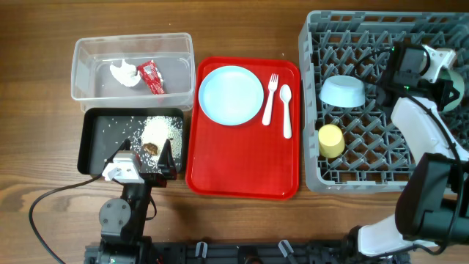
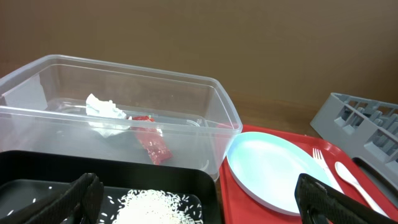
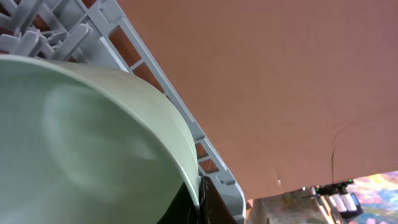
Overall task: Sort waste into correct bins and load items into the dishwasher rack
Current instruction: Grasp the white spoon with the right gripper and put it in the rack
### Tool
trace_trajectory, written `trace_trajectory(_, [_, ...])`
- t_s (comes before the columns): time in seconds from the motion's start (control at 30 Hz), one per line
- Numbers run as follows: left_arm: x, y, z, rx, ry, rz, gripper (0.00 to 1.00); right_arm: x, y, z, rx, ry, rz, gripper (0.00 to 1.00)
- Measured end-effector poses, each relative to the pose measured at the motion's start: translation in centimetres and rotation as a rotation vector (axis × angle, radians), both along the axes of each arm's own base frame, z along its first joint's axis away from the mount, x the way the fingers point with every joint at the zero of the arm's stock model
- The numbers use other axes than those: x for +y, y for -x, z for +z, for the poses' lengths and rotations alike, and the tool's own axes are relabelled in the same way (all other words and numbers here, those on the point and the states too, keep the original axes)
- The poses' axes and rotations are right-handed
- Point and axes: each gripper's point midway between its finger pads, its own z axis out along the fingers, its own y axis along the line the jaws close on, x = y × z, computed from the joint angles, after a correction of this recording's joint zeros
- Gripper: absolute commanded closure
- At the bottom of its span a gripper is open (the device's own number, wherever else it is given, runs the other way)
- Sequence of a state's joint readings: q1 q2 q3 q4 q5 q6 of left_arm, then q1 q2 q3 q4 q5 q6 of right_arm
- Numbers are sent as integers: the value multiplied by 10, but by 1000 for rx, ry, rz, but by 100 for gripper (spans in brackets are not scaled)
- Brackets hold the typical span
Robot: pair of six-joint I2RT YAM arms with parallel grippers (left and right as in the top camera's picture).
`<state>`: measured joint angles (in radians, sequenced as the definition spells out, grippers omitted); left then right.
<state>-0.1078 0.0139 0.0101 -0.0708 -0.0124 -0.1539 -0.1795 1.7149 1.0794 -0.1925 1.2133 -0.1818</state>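
Right arm placing the mint green bowl; left arm standing off.

I am reading the right gripper (image 3: 198, 202) as pinching the rim of the mint green bowl (image 3: 93, 143) at bottom centre of its wrist view. The bowl is spreading up and left from the fingers, with the dishwasher rack (image 3: 140, 59) close behind it. I am judging a release into the rack as the coming move. The left gripper (image 2: 199, 208) is hanging spread over the black tray (image 2: 62, 168), lower left in the overhead view.
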Motion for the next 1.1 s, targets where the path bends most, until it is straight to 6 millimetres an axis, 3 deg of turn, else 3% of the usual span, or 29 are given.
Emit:
trace_trajectory(0.1, [0, 0, 0, 0, 0, 0, 0, 7, -5, -1, 21, 3, 26, 90])
trace_trajectory(0.2, [0, 0, 0, 0, 0, 0, 0, 28, -18, -3, 49, 10, 87, 84])
trace_trajectory(0.27, [0, 0, 0, 0, 0, 0, 0, 45, -22, -2, 78, 23, 123, 61])
trace_trajectory(0.33, [0, 0, 0, 0, 0, 0, 0, 73, -34, -11, 103, -3, 210, 46])
trace_trajectory(0.43, [0, 0, 0, 0, 0, 0, 0, 119, -48, -11, 92, -52, 359, 42])
trace_trajectory(0.53, [0, 0, 0, -1, 0, 0, 0, 207, -52, 10, 65, -254, 694, 43])
trace_trajectory(0.63, [0, 0, 0, 0, 0, 0, 0, 299, -38, 24, 31, -587, 982, 50])
trace_trajectory(0.7, [0, 0, 0, -1, 0, 0, 0, 368, -15, 14, 31, -912, 1106, 50])
trace_trajectory(0.77, [0, 0, 0, 0, 0, 0, 0, 417, 10, -13, 102, -1161, 1098, 51])
trace_trajectory(0.8, [0, 0, 0, 0, 0, 0, 0, 429, 15, -26, 136, -1221, 1079, 51])
trace_trajectory(0.9, [0, 0, 0, -1, 0, 0, 0, 432, 14, -73, 196, -1277, 919, 55])
trace_trajectory(0.97, [0, 0, 0, 0, 0, 0, 0, 415, 4, -102, 197, -1221, 794, 57])
trace_trajectory(1.1, [0, 0, 0, 0, 0, 0, 0, 376, -12, -142, 195, -1119, 637, 61])
